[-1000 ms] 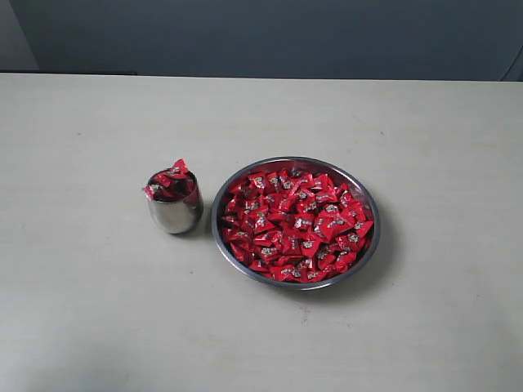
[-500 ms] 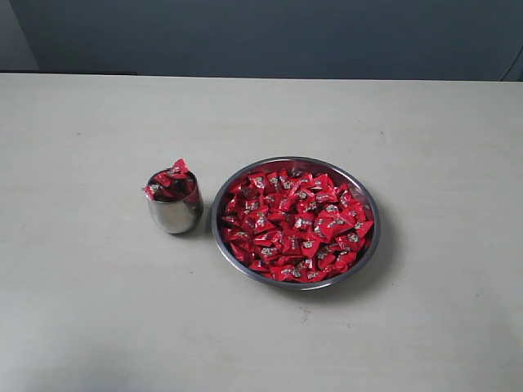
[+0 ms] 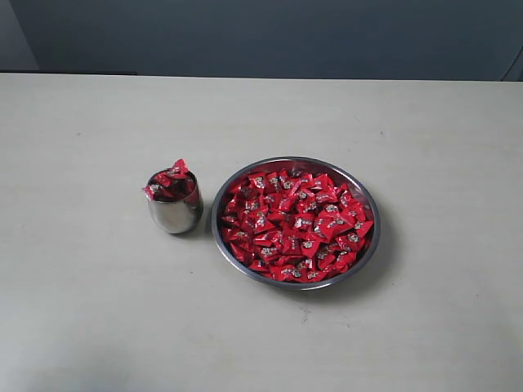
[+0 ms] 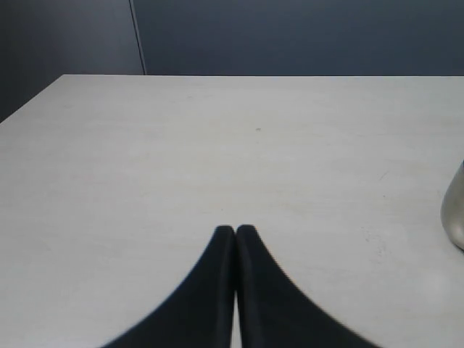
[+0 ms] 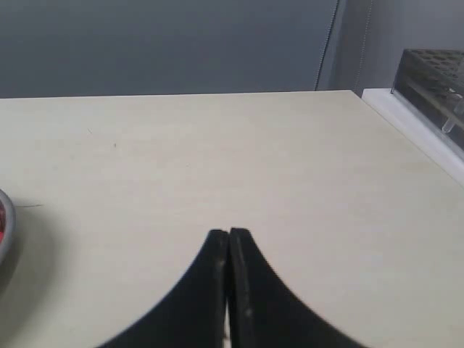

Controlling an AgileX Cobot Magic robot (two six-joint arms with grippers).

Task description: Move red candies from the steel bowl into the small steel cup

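Nearest, left claw (image 4: pixel 235 230) and right claw (image 5: pixel 229 233), both pinched shut on nothing, high over the table (image 3: pixel 98 327). Farther out, red candies (image 3: pixel 296 224) heaped in the bowl (image 3: pixel 215 224), just beside the cup (image 3: pixel 174 214), itself piled full. Probably feel light, crinkly, slippery; best pinched across the fat middle. Lie mostly flat, ends pointing every which way.

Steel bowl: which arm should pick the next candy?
Likely right: the steel bowl lies on that arm's side, its rim at the right wrist view's edge; the left wrist view shows the small steel cup instead.
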